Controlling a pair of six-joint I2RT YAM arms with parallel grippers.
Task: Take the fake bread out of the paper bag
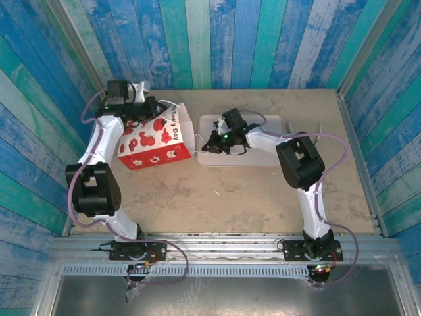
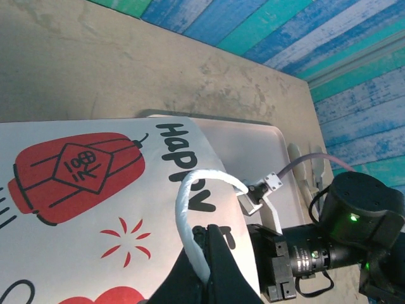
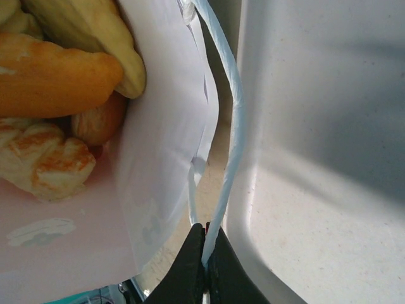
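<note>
The red-and-white paper bag [image 1: 154,138] lies tilted at the back left of the table, its mouth facing the pink tray [image 1: 263,155]. In the left wrist view my left gripper [image 2: 207,231] is shut on one white cord handle [image 2: 182,202] over the bag's printed side [image 2: 95,202]. My right gripper [image 3: 204,228] is shut on the other cord handle [image 3: 233,126], beside the tray's rim [image 3: 253,158]. Past the bag's white inside [image 3: 164,126], several golden fake bread pieces [image 3: 50,79] lie in the bag. From above, the left gripper [image 1: 151,108] is at the bag's top and the right gripper [image 1: 205,146] at its mouth.
The pale pink tray sits just right of the bag, under the right wrist. Blue and green plank walls close in the table on three sides. The right arm's wrist camera [image 2: 316,256] hangs close to the right gripper.
</note>
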